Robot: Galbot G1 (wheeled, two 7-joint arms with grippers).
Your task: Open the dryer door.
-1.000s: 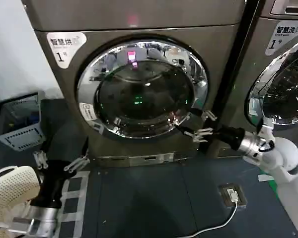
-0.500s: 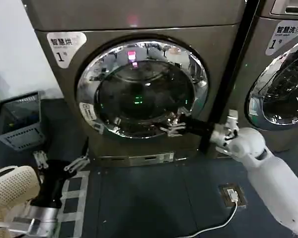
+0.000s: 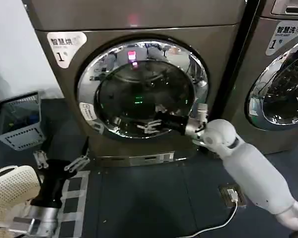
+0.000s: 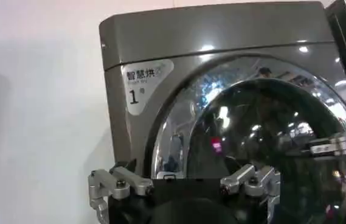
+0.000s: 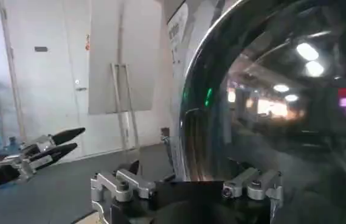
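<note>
The dryer is a grey front-loader with a "1" label, and its round chrome-ringed glass door sits flush with the front. My right gripper reaches leftward across the door's lower part, open, fingers close to the glass with nothing between them. In the right wrist view the bulging door glass lies just beyond that gripper. My left gripper is parked low near the floor at the left, open and empty. It faces the door from a distance, and its jaws are spread.
A second machine stands to the right. A grey basket sits on the floor at left, by the white wall. A white perforated object lies at lower left. A socket with a white cable lies on the dark floor.
My right arm has swung left from the dryer's right edge, carrying the open gripper across the lower door. The door and the left arm look unchanged.
</note>
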